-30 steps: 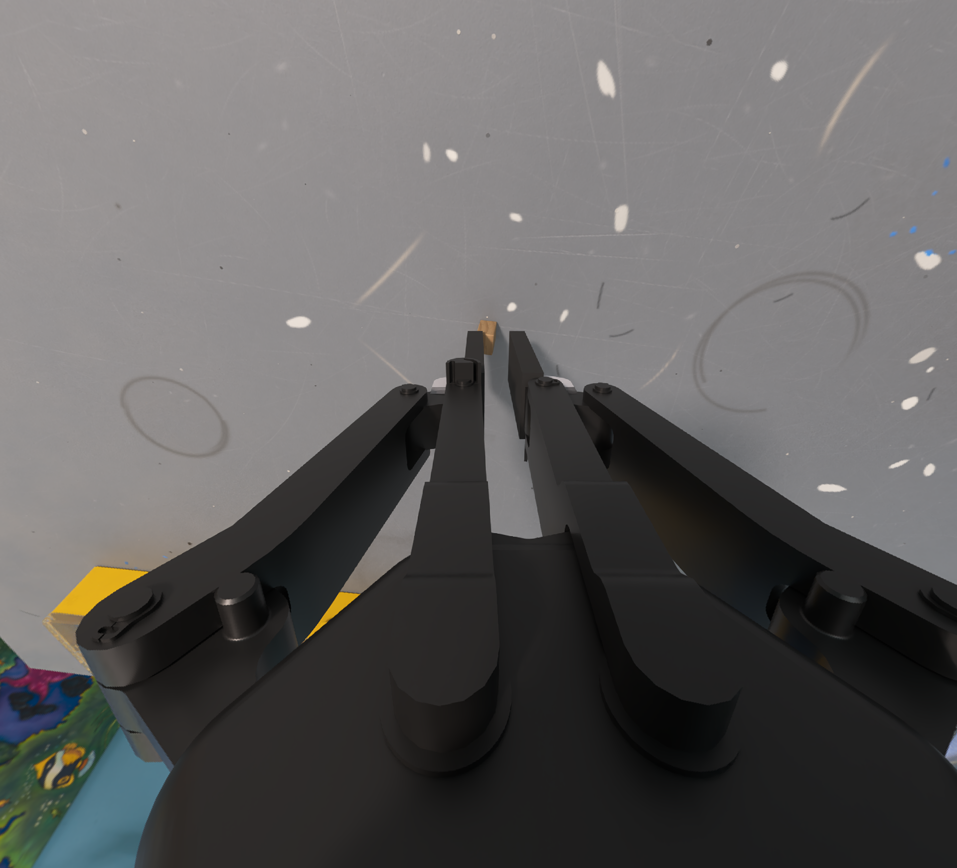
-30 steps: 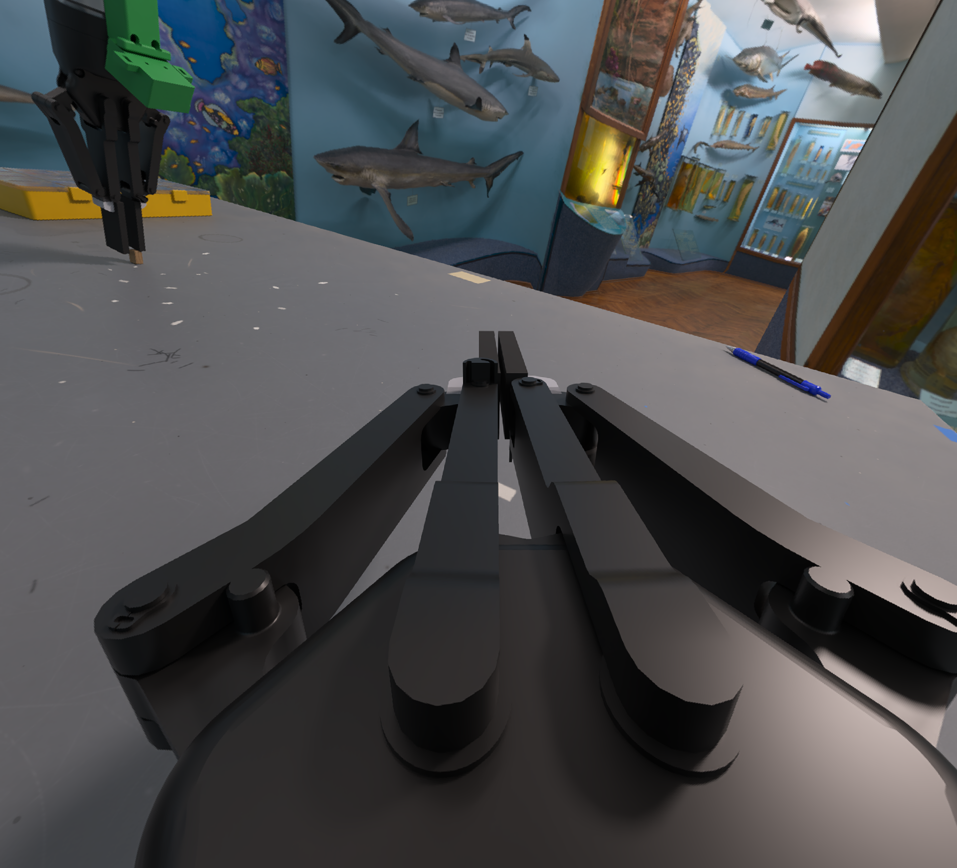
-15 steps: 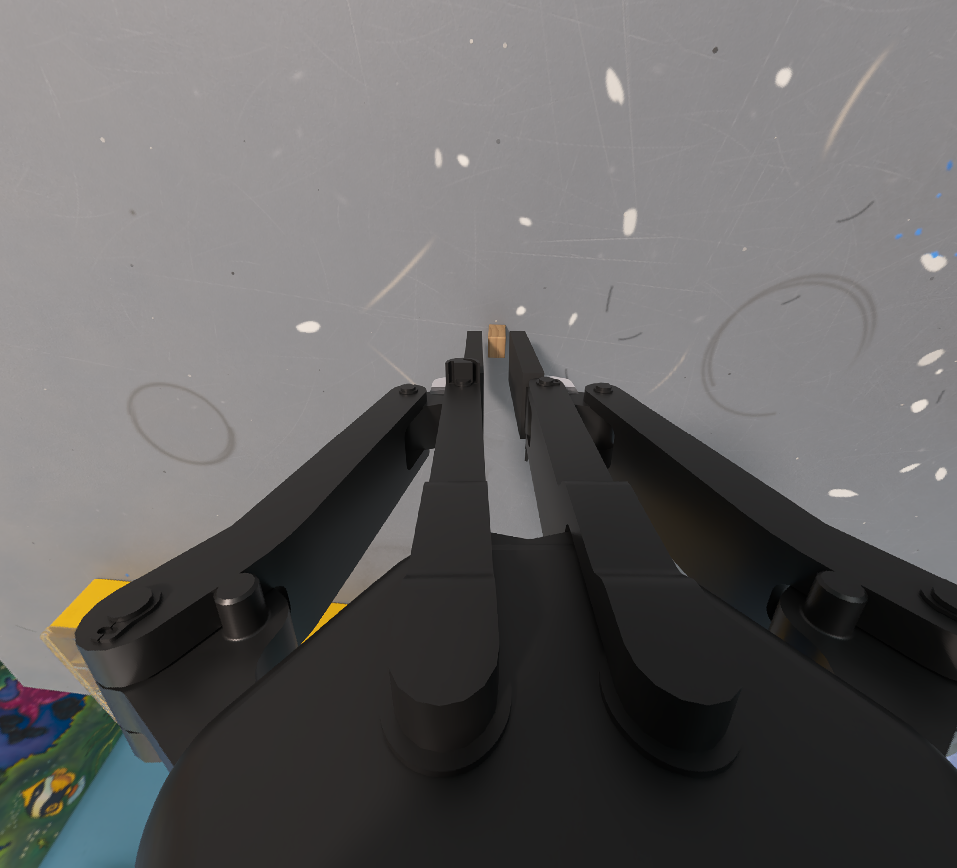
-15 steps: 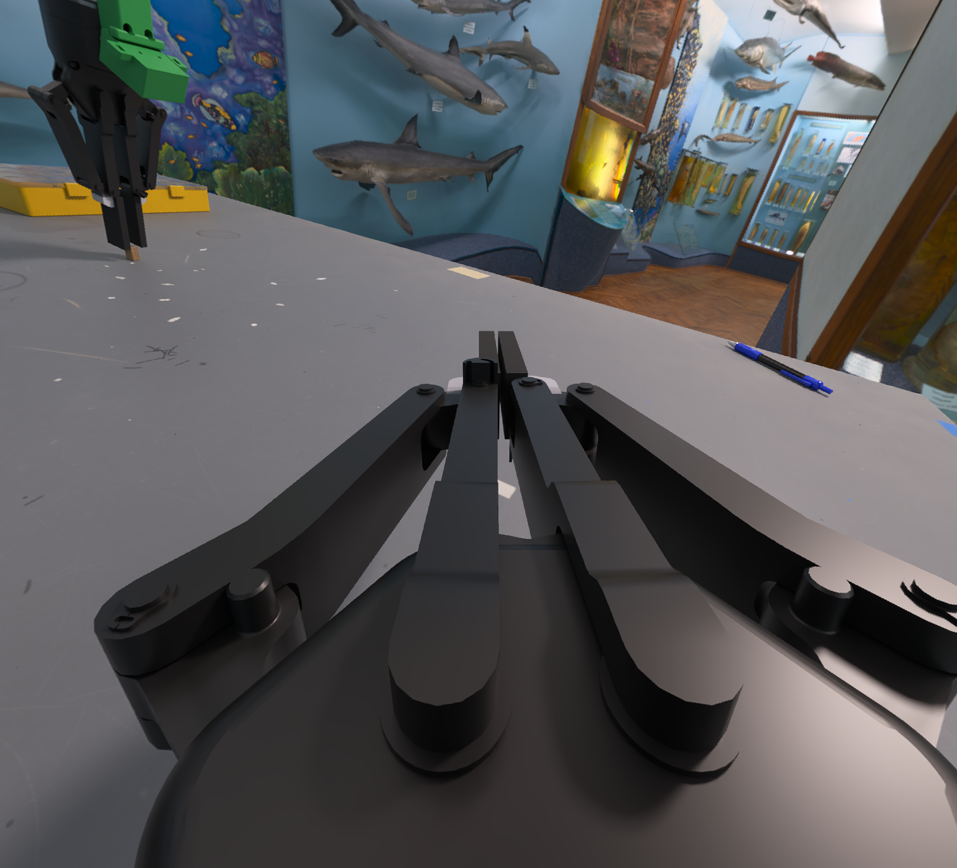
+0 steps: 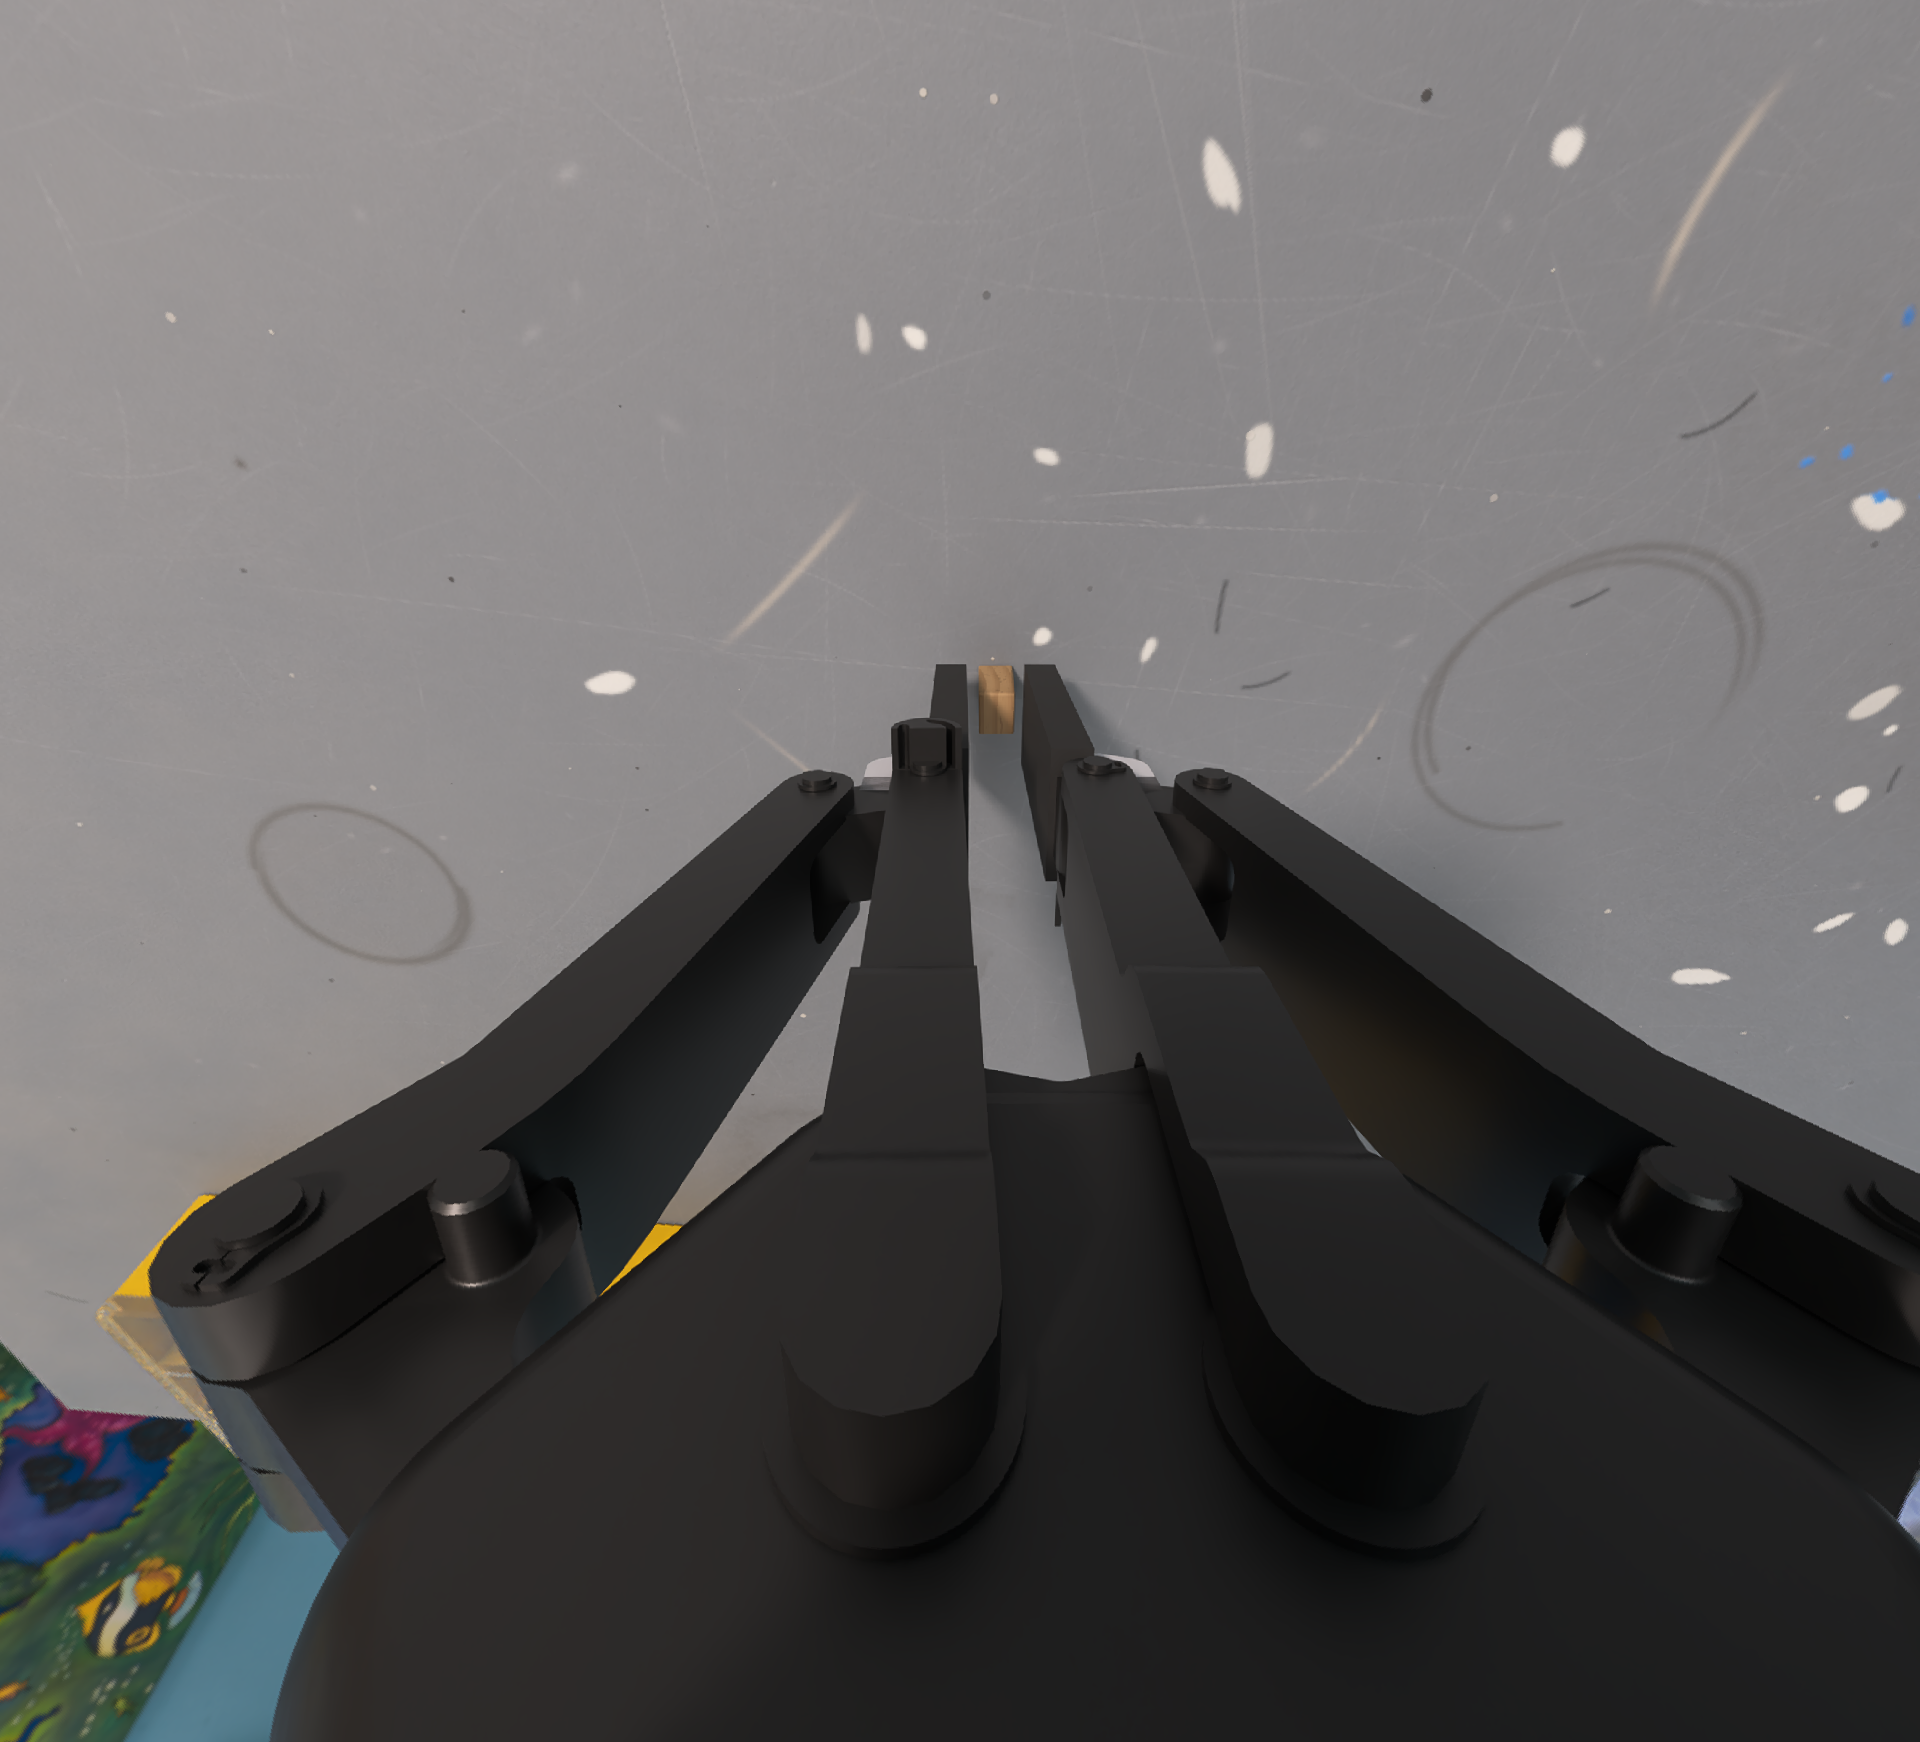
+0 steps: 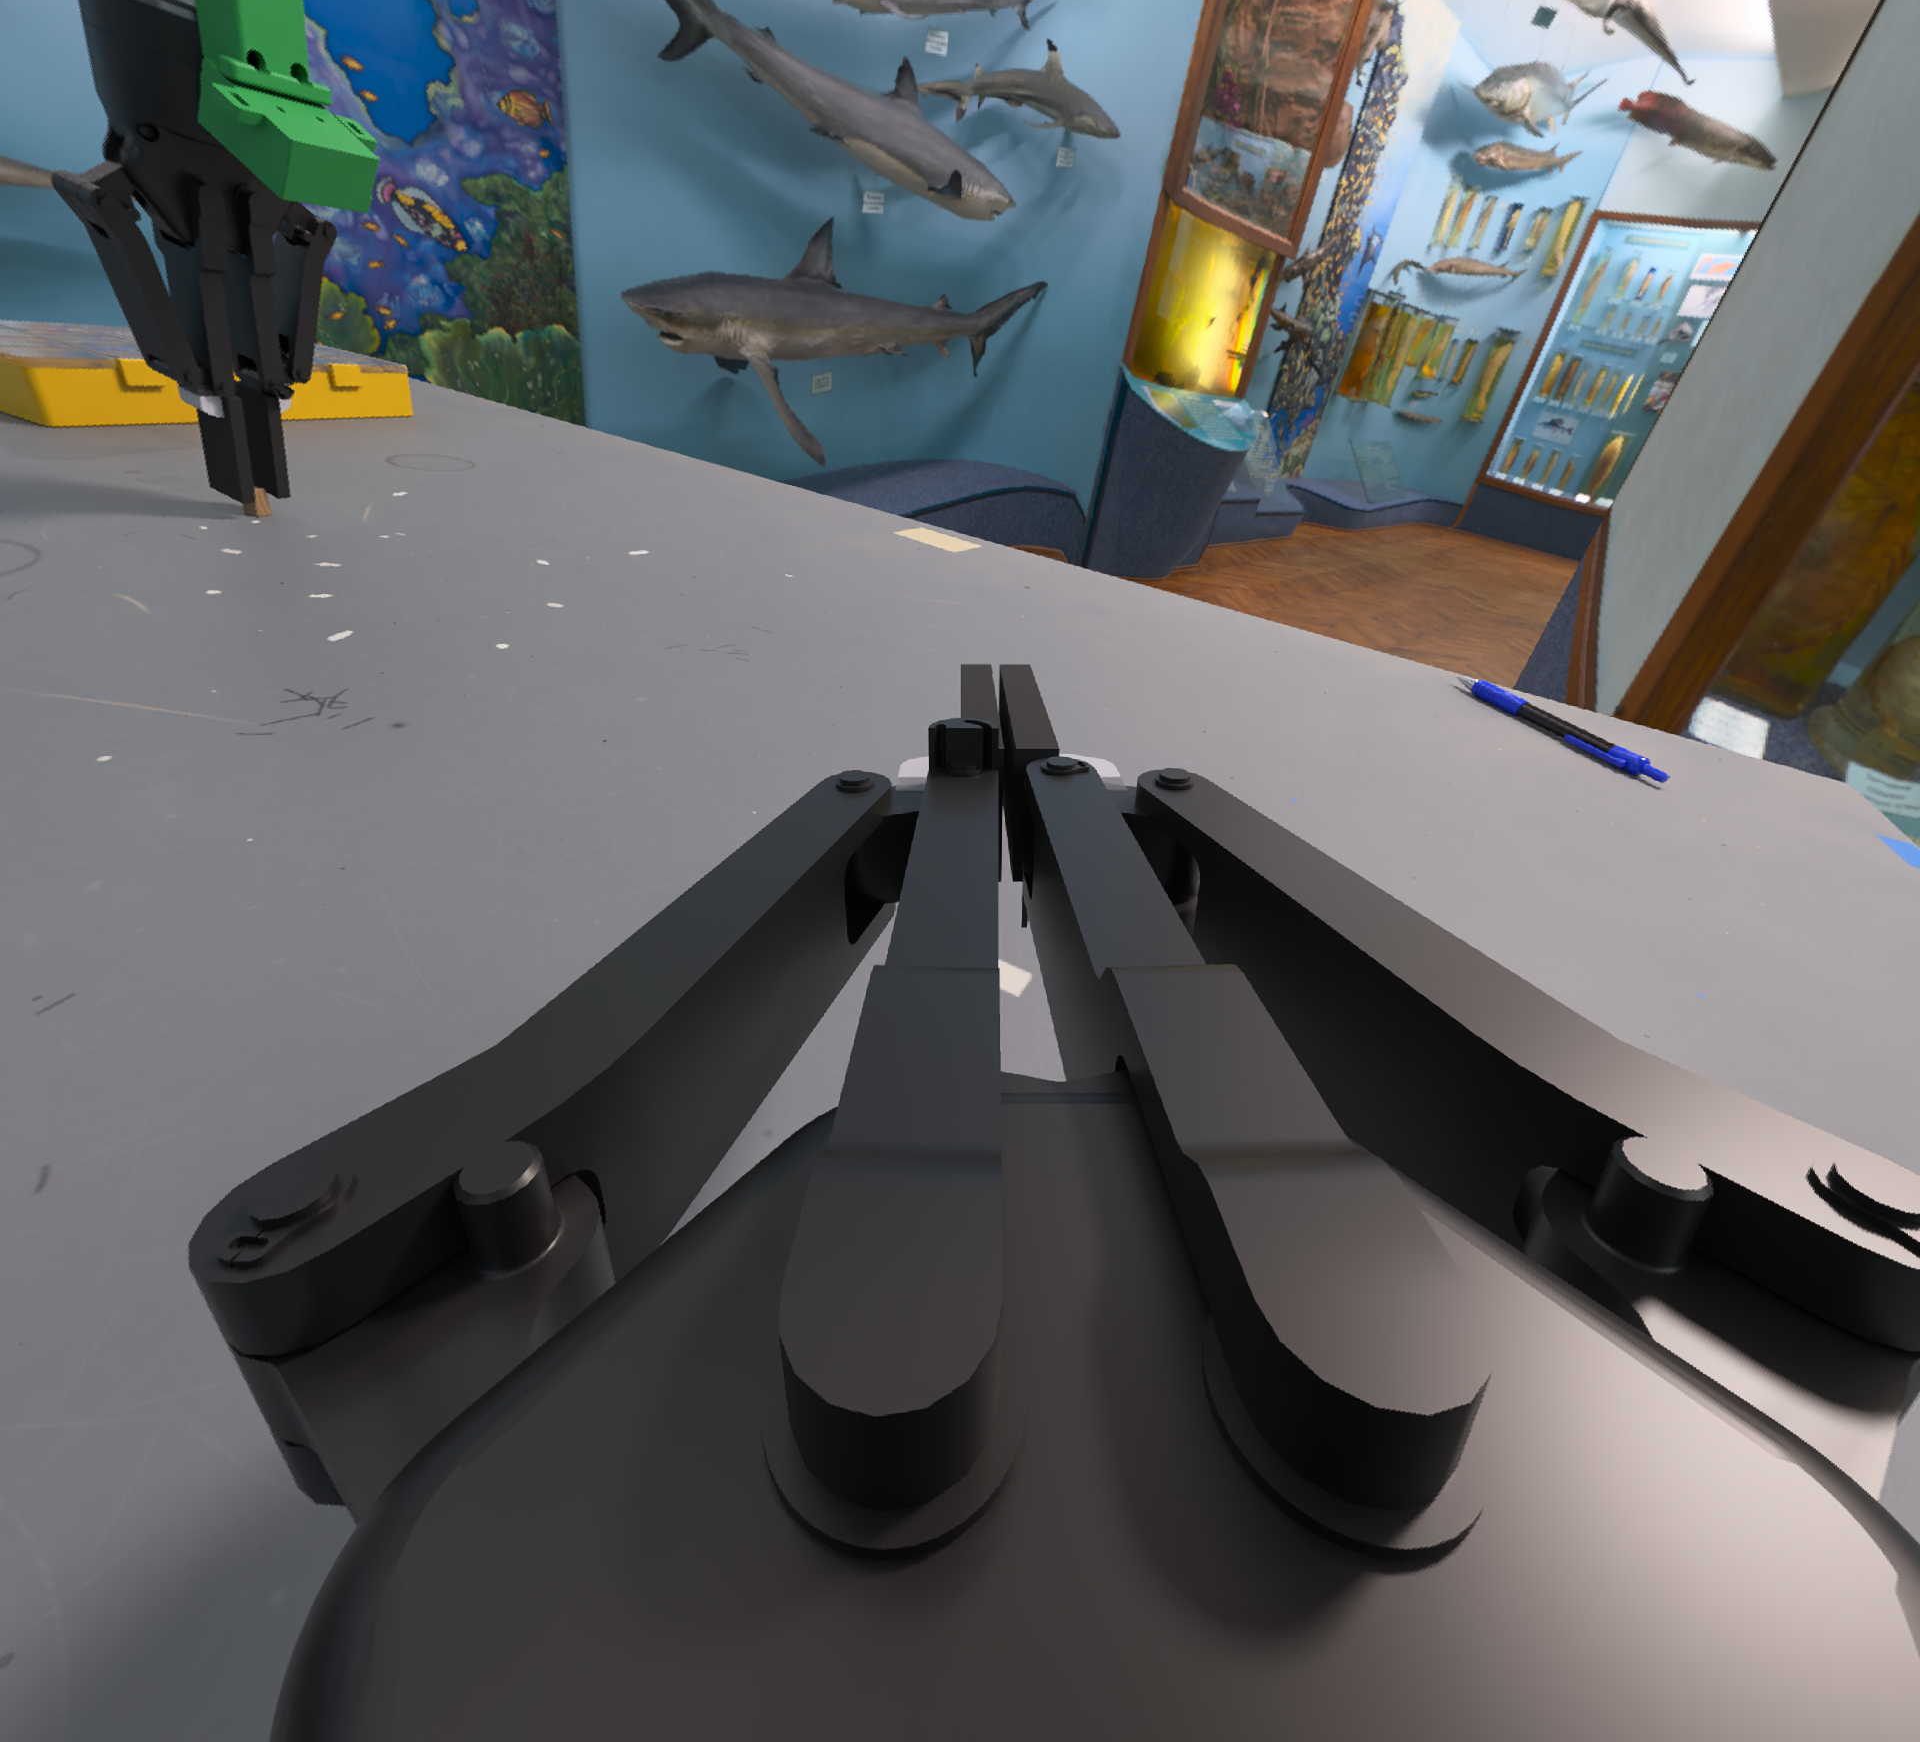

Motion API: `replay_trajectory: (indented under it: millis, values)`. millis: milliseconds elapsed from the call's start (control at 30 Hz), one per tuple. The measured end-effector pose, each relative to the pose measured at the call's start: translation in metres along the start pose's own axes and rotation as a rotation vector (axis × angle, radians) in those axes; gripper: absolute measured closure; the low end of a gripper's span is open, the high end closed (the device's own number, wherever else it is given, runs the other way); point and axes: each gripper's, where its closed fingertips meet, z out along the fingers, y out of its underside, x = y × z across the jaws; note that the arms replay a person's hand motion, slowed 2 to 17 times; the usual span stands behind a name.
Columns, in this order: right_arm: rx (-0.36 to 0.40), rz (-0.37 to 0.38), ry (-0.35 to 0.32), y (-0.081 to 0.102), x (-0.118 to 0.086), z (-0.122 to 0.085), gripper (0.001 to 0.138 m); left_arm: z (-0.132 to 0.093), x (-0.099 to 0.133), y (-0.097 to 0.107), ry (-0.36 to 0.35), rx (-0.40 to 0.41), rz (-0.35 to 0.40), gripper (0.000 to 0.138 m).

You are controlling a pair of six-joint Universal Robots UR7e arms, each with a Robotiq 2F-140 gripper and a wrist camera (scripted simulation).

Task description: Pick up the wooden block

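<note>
The small wooden block (image 5: pixel 994 700) stands on the grey table (image 5: pixel 520 342). In the left wrist view it sits between the tips of my left gripper (image 5: pixel 992 682), with a thin gap on each side. The jaws are narrowly open and point down at the table. The right wrist view shows the same gripper (image 6: pixel 246 477) far left, with the block (image 6: pixel 257 505) poking out below its fingertips. My right gripper (image 6: pixel 997 684) is shut and empty, low over the table and far from the block.
A yellow tray (image 6: pixel 104 388) lies behind the left gripper at the table's far edge, and its corner shows in the left wrist view (image 5: pixel 156 1277). A blue pen (image 6: pixel 1564 736) lies near the table's right edge. White flecks and ring marks dot the table.
The left gripper has shifted and come lower, so the block moved from just beyond its left fingertip to between both tips. Its jaw gap is unchanged. The right gripper stays shut.
</note>
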Motion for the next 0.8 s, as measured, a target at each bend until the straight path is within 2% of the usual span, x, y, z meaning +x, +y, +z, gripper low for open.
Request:
replay_trajectory:
  millis: [367, 800]
  values:
    - [-0.003, -0.001, -0.001, 0.0008, 0.0000, 0.0006, 0.137, 0.0041, 0.0001, 0.0002, 0.021, -0.017, -0.007, 0.122]
    - [-0.004, 0.000, -0.004, 0.0010, -0.0002, 0.0009, 0.137, 0.0051, 0.0008, 0.0000, 0.041, -0.027, -0.026, 0.130]
